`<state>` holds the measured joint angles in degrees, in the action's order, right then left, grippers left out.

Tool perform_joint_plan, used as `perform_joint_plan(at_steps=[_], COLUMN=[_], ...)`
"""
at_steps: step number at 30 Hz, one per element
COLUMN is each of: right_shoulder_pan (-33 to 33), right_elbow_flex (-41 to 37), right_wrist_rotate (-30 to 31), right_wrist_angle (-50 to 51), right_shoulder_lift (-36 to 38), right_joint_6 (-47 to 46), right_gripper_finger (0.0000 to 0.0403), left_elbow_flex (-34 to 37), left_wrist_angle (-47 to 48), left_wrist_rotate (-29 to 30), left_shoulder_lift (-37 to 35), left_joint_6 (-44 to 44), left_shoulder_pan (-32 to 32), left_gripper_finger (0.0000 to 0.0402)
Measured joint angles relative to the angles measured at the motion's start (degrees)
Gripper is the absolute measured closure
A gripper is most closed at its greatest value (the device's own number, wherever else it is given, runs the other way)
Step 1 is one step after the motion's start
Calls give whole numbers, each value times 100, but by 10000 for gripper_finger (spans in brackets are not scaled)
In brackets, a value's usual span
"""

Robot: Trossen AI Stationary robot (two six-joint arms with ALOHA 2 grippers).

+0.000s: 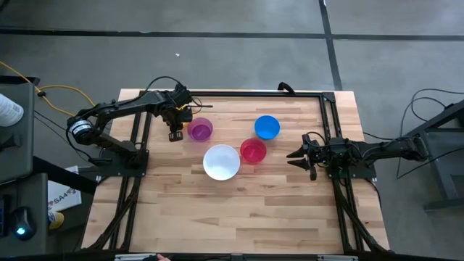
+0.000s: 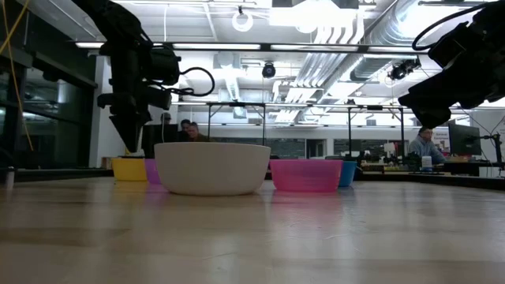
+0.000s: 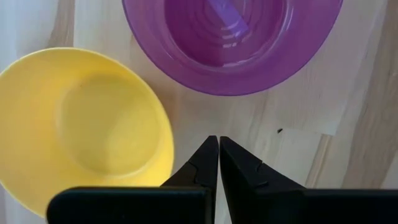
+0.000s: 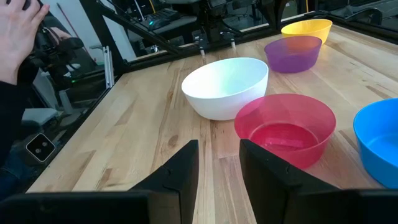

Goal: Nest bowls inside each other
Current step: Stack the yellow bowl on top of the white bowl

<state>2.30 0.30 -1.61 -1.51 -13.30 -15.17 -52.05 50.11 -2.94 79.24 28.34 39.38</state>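
Five bowls stand upright on their bases on the wooden table: yellow (image 3: 81, 124) and purple (image 3: 230, 43) at the far left, white (image 1: 221, 162) in the middle, red-pink (image 1: 253, 151) beside it, and blue (image 1: 267, 127) behind that. My left gripper (image 3: 219, 144) is shut and points down. It hangs above the table beside the yellow bowl's rim, just short of the purple bowl, and touches nothing. My right gripper (image 4: 217, 158) is open at the table's right, level, facing the red-pink bowl (image 4: 286, 127) with nothing between its fingers.
Black frame rails (image 1: 330, 109) run along the table's far and right edges. Bare wood lies on the near half of the table (image 1: 239, 217). A person's hand (image 4: 18, 31) shows beyond the table's edge, and people sit in the room behind (image 2: 426, 146).
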Motion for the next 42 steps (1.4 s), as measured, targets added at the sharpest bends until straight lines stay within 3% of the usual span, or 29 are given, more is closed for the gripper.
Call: perform_joint_plan(at_steps=[7, 16, 20, 26, 42], right_shoulder_pan=[-1, -1, 1, -1, -1], right_elbow_flex=[1, -1, 1, 1, 1], right_wrist_rotate=[-1, 0, 0, -2, -2], right_wrist_angle=[-1, 0, 0, -1, 1], right_shoulder_lift=[0, 0, 0, 0, 0], right_joint_6=[-1, 0, 1, 1, 0], right_gripper_finger=[293, 293, 293, 293, 293], left_elbow_flex=[0, 0, 80, 375, 481], left_wrist_angle=[85, 179, 176, -112, -370], left_wrist_rotate=[-44, 49, 217, 629, 672], left_shoulder_lift=[-95, -189, -190, -190, -190], left_joint_6=[17, -26, -1, 120, 1113], left_shoulder_pan=[77, 151, 153, 153, 153], left_gripper_finger=[379, 292, 272, 268, 268])
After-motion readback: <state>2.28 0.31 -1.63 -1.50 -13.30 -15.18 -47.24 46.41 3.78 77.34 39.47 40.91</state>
